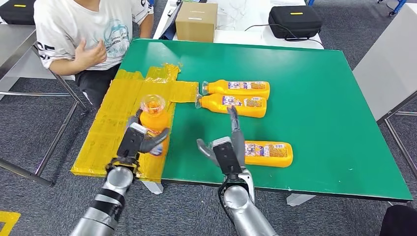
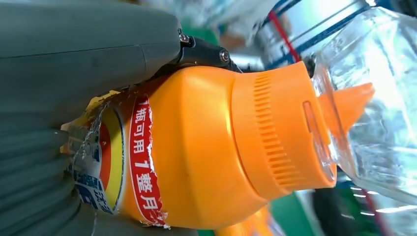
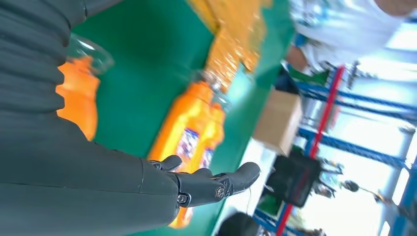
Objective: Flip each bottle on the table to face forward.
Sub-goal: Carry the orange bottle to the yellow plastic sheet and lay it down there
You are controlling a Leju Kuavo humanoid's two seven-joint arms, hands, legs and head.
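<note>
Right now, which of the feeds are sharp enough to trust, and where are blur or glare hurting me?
Head view: sharp and evenly lit, labels on the three lying orange plastic bottles legible. Left wrist view: the held orange bottle is crisp, its clear cap glary, background blurred. Right wrist view: fingers sharp, the bottles and the far room soft, bright washout beyond.

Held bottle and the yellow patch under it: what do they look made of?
The held bottle looks like glossy orange plastic, with a ribbed collar, a clear cap and a torn printed label. The yellow patch looks like overlapping strips of wrinkled, shiny tape. The left hand grips the bottle.
</note>
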